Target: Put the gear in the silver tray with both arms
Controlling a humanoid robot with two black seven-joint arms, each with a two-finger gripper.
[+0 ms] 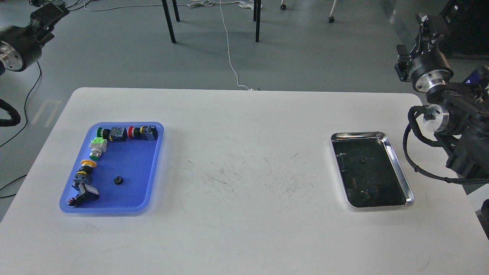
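A small black gear point(118, 180) lies on the floor of the blue plastic tray point(130, 162) at the table's left. The silver tray point(401, 172) sits at the right, its dark bottom holding a tiny dark speck I cannot identify. My left gripper point(49, 14) is raised off the table's far left corner, well away from the gear; its fingers are dark and cannot be told apart. My right gripper point(429, 23) is up beyond the table's far right corner, behind the silver tray, seen from behind.
Several push-button switches point(114, 134) line the blue tray's back and left sides. The white table point(244, 126) carries scuff marks in the middle. Chair legs and cables stand on the floor beyond.
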